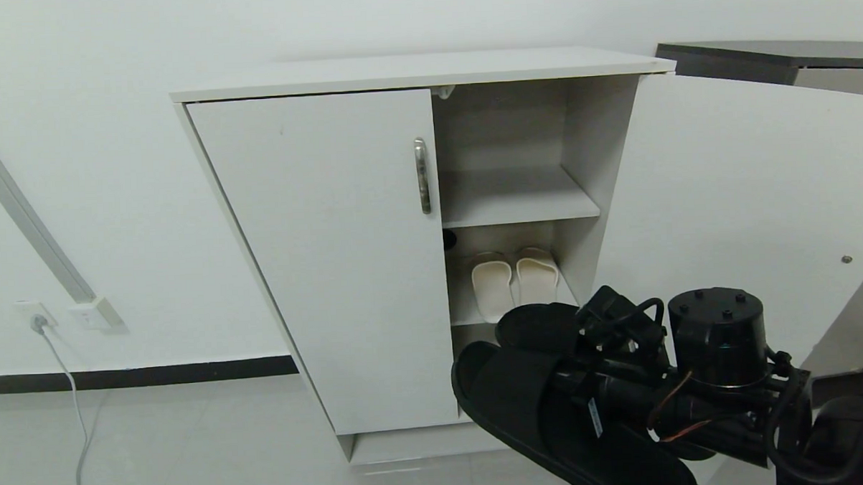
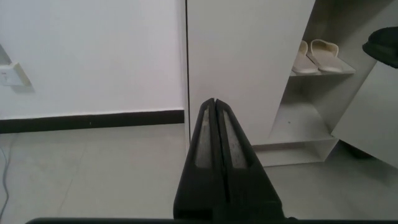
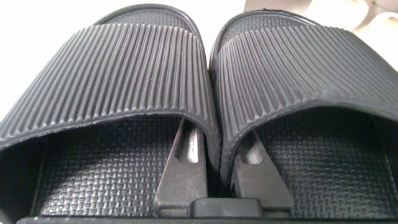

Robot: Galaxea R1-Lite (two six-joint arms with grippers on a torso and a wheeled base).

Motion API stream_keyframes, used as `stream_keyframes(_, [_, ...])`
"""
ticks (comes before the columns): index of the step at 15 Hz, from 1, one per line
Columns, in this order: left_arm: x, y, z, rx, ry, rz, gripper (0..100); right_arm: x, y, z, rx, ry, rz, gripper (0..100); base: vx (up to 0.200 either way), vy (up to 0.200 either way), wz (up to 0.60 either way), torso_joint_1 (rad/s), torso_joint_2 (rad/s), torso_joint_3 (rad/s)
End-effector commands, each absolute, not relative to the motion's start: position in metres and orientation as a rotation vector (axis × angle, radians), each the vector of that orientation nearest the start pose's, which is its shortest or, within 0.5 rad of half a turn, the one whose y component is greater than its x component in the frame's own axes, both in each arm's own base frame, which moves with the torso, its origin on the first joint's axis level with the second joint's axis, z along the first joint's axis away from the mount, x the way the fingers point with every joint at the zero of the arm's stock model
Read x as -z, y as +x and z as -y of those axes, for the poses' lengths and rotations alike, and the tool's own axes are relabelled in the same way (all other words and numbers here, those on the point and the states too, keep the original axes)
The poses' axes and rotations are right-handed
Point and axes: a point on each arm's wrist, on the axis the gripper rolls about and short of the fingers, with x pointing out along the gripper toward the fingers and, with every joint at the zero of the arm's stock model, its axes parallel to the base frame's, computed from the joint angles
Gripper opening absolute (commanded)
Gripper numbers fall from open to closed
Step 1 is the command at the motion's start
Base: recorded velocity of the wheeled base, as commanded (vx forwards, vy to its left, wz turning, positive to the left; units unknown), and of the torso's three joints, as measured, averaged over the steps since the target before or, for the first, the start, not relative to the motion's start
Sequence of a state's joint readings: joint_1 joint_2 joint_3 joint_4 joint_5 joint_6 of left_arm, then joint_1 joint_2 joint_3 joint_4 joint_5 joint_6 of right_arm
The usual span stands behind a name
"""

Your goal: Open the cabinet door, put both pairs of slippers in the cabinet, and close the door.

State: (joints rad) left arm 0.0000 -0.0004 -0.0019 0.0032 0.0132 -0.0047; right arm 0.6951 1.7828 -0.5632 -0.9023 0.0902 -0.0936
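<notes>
Head view: the black slippers [image 1: 545,404] hang before the open right half of the cabinet [image 1: 318,275], not yet inside, while the cream slippers [image 1: 515,281] sit inside, low down. Left wrist view: the left gripper [image 2: 214,140] is pressed together, empty. Right wrist view: the right gripper [image 3: 219,155] pinches the pair's touching inner walls, a finger under each ribbed strap. The rubbery foam looks light, bendy and grippy, so this central hold seems sound.
</notes>
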Motion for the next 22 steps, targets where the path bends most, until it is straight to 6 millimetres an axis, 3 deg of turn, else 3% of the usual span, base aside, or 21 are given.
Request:
stream_keyframes(1, [-0.076, -0.023, 0.000, -0.014, -0.005, -0.002, 0, -0.123, 0.223, -0.189, -0.790, -0.186, -0.276, 0, 0.000, 0.000, 0.00, 0.000, 0.00, 0.000])
stream_keyframes(6, [-0.076, -0.023, 0.000, -0.014, -0.003, -0.002, 0, -0.110, 0.227, -0.206, -0.671, -0.219, -0.299, 0, 0.000, -0.120, 0.00, -0.001, 0.00, 0.001])
stream_keyframes(12, [-0.076, -0.023, 0.000, -0.009, 0.000, -0.002, 0, -0.097, 0.225, -0.236, -0.419, -0.062, -0.334, 0, 0.000, 0.000, 0.00, 0.000, 0.00, 0.000])
stream_keyframes(15, [-0.076, -0.023, 0.000, -0.009, 0.000, -0.002, 0, -0.061, 0.231, -0.269, -0.195, -0.032, -0.345, 0, 0.000, 0.000, 0.00, 0.000, 0.00, 0.000])
stream_keyframes(17, [-0.076, -0.023, 0.000, -0.009, 0.000, -0.002, 0, -0.048, 0.241, -0.279, -0.110, -0.044, -0.327, 0, 0.000, 0.000, 0.00, 0.000, 0.00, 0.000])
stream_keyframes(20, [-0.076, -0.023, 0.000, -0.009, 0.000, -0.002, 0, -0.055, 0.251, -0.286, -0.063, -0.028, -0.296, 0, 0.000, 0.000, 0.00, 0.000, 0.00, 0.000])
stream_keyframes(21, [-0.076, -0.023, 0.000, -0.009, 0.000, -0.002, 0, -0.067, 0.268, -0.286, -0.008, -0.012, -0.284, 0, 0.000, 0.000, 0.00, 0.000, 0.00, 0.000])
stream_keyframes(22, [-0.076, -0.023, 0.000, -0.009, 0.000, -0.002, 0, -0.071, 0.271, -0.287, -0.002, -0.002, -0.288, 0, 0.000, 0.000, 0.00, 0.000, 0.00, 0.000])
